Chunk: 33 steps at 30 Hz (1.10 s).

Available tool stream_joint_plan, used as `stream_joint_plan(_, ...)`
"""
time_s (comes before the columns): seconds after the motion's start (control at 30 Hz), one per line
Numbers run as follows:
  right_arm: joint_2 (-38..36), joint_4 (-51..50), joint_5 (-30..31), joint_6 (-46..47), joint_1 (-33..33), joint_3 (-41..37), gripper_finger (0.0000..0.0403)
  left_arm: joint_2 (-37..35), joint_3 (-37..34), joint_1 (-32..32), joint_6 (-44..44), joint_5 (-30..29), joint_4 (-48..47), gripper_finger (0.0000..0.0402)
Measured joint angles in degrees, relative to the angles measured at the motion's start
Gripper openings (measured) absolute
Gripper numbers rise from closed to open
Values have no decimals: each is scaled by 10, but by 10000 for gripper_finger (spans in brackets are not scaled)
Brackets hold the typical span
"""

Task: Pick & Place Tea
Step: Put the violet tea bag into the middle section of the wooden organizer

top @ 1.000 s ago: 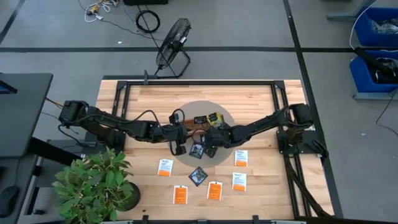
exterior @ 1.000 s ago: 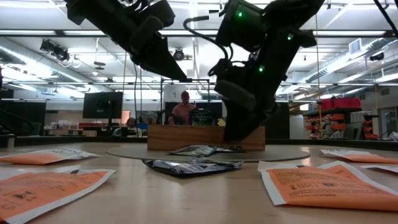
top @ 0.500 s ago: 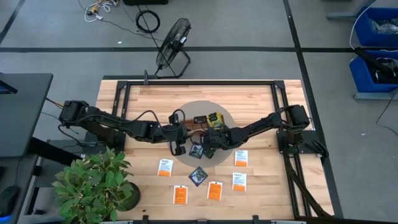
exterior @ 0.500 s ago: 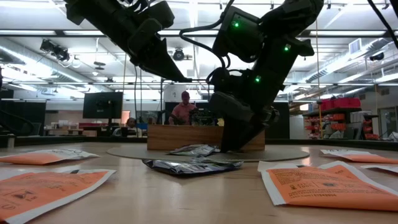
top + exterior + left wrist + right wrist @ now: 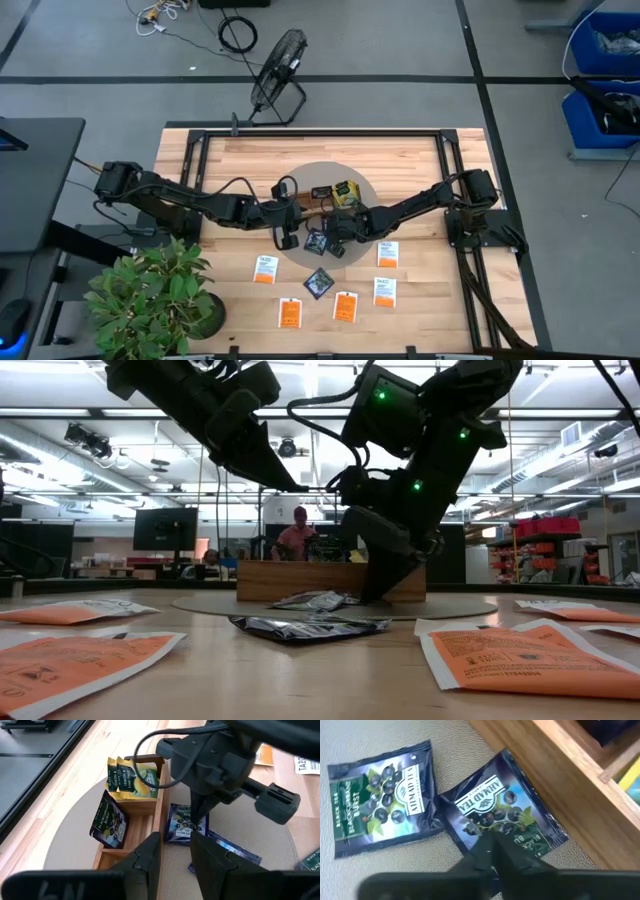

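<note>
High view, right end effector (image 5: 331, 232) angled down, pinching dark tea packet (image 5: 502, 815)

A dark blue tea packet (image 5: 502, 812) read "AHMAD TEA"; its neighbour (image 5: 382, 795) read "BLACKCURRANT BURST". Two yellow-green packets (image 5: 129, 776) in the wooden tray (image 5: 157, 827) read "LEMON & LIME TWIST".

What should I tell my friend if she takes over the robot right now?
Right hand: shut on a dark blue packet on the round mat, beside the wooden tray.
Left hand: open, holding nothing, hovering over the tray's edge.
Done: two yellow-green packets and one dark packet sit in the tray.
Left: another dark packet on the mat, one on the table, and five white-and-orange packets on the table.
</note>
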Motion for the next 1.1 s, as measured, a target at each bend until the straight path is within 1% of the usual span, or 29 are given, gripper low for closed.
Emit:
stream_joint_plan(0.03, 0, 2, 3, -7, 2, 0, 8, 0, 0, 0, 0, 0, 0, 110)
stream_joint_plan(0.17, 1, 3, 31, -19, 13, -1, 5, 0, 0, 0, 0, 0, 0, 110)
stream_joint_plan(0.27, -3, -2, 39, -29, 19, -2, 3, 0, 0, 0, 0, 0, 0, 110)
stream_joint_plan(0.37, -13, -11, 39, -29, 27, -3, 2, 0, 0, 0, 0, 0, 0, 110)
stream_joint_plan(0.53, -42, -13, 56, -29, 42, -3, 1, -1, 0, 0, 0, 0, 0, 110)
stream_joint_plan(0.73, -67, -45, 47, -8, 56, -3, 1, -1, 0, 0, 0, 0, 0, 110)
stream_joint_plan(0.8, -68, -63, 31, 13, 59, -3, 1, -1, 0, 0, 0, 0, 0, 110)
stream_joint_plan(0.87, -68, -83, 21, 35, 59, -3, 11, -1, 0, 0, 0, 0, 0, 110)
stream_joint_plan(0.93, -68, -98, 19, 51, 57, -3, 34, -1, 0, 0, 0, 0, 0, 110)
stream_joint_plan(1.03, -68, -119, 16, 92, 49, -3, 88, -1, 0, 0, 0, 0, 0, 110)
stream_joint_plan(1.1, -68, -130, -8, 126, 37, -2, 129, -1, 0, 0, 0, 0, 0, 110)
